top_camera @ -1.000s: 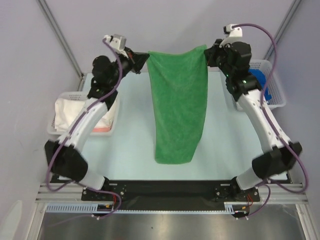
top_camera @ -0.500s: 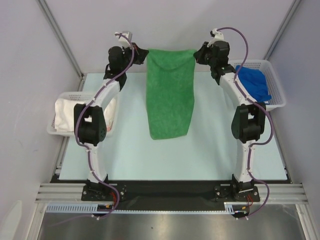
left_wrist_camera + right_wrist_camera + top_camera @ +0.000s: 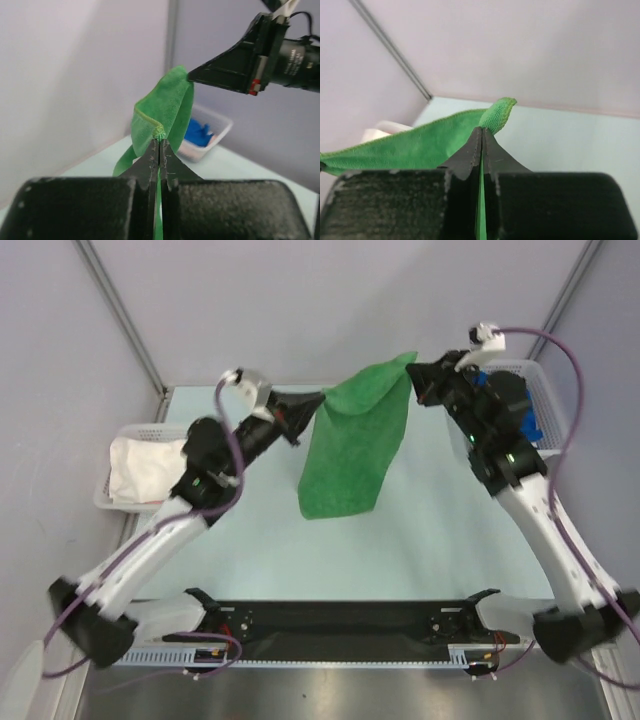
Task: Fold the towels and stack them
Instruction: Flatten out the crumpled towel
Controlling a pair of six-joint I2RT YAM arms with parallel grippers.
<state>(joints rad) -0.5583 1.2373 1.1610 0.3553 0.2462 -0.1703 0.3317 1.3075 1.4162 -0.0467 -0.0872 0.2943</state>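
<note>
**While it hangs, the green towel (image 3: 350, 455) is pinched at both top corners**

Where the green towel hangs over the middle of the table (image 3: 440, 530), its top edge runs about level from my left gripper (image 3: 317, 400) to my right gripper (image 3: 415, 373), which holds its corner farther back. Both pairs of jaws are clamped tight on a corner of the cloth, and a tuft pokes past each tip. The lower end drops toward the near side; whether it touches the table I cannot tell. At the far right, the blue towel (image 3: 528, 426) lies in the right basket (image 3: 550, 405). At the left, the white towel (image 3: 135, 465) sits in the left basket (image 3: 112, 502), beside my left arm.
</note>
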